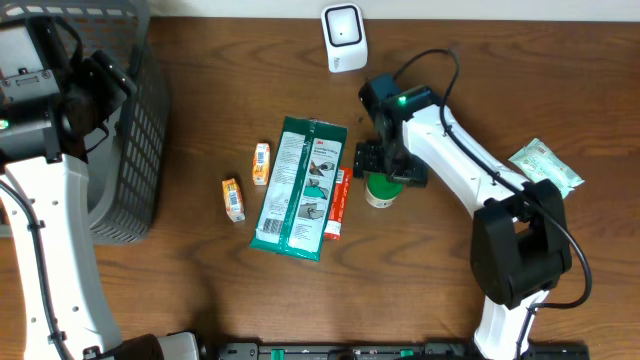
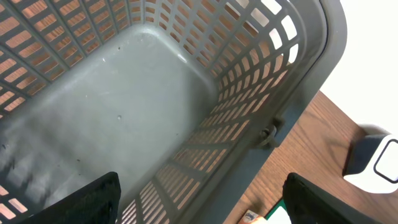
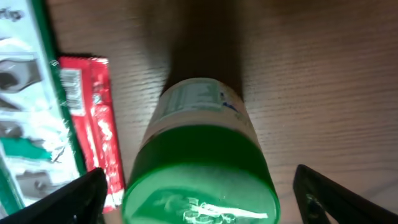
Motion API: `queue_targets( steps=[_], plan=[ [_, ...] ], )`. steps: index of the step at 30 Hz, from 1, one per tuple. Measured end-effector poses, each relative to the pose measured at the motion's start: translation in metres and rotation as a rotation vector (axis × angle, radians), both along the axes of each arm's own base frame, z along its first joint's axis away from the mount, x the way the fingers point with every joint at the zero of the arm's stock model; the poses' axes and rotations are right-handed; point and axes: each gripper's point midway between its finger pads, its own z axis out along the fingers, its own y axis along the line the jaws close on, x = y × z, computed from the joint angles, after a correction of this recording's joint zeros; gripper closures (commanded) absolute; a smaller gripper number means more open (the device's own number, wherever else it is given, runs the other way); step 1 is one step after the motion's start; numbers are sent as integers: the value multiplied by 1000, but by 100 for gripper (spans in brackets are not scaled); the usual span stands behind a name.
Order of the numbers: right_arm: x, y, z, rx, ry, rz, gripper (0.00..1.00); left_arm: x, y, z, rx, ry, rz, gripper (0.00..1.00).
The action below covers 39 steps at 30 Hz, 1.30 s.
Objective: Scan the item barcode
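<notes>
A small jar with a green lid (image 1: 380,190) stands upright on the wooden table, just right of a red packet (image 1: 337,203). My right gripper (image 1: 384,176) hangs directly over it. In the right wrist view the lid (image 3: 199,180) fills the space between the two dark fingers, with a gap on each side, so this gripper (image 3: 199,200) is open and not touching the jar. A white barcode scanner (image 1: 343,38) stands at the back of the table. Far left, my left gripper (image 2: 202,199) is open and empty above the grey basket (image 2: 124,106).
A long green wipes pack (image 1: 300,185) lies left of the red packet (image 3: 93,118). Two small orange boxes (image 1: 261,163) (image 1: 233,199) lie further left. A white-green pouch (image 1: 545,167) sits at the right. The grey mesh basket (image 1: 135,130) stands along the left edge.
</notes>
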Motion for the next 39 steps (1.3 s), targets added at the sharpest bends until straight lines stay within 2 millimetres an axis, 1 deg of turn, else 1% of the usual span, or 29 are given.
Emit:
queue_targets(
  steps=[5,9,17,19,22,26,28,30,32,36,38,39],
  plan=[
    [-9,-5,-21,-14,20,-62,12,0,0,0,0,0,0,16],
    [-12,-6,-29,-13,23,-78,16,0,0,0,0,0,0,16],
    [-8,-3,-29,-1,9,-114,25,0,0,0,0,0,0,16],
    [-7,-2,-29,2,5,-118,28,0,0,0,0,0,0,16],
    [-4,-1,-29,9,-5,-123,36,0,0,0,0,0,0,16],
    [-4,-1,-29,8,-7,-123,38,0,0,0,0,0,0,16],
    [-4,-1,-29,8,-7,-118,42,0,0,0,0,0,0,16],
    [-4,-1,-29,8,-9,-112,48,0,0,0,0,0,0,16],
    [-3,-1,-29,8,-9,-110,52,0,0,0,0,0,0,16],
    [-3,-1,-27,7,-10,-95,54,0,0,0,0,0,0,16],
    [-1,-1,-24,8,-16,-75,60,0,0,0,0,0,0,16],
    [1,-1,-22,10,-20,-58,66,0,0,0,0,0,0,16]
  ],
)
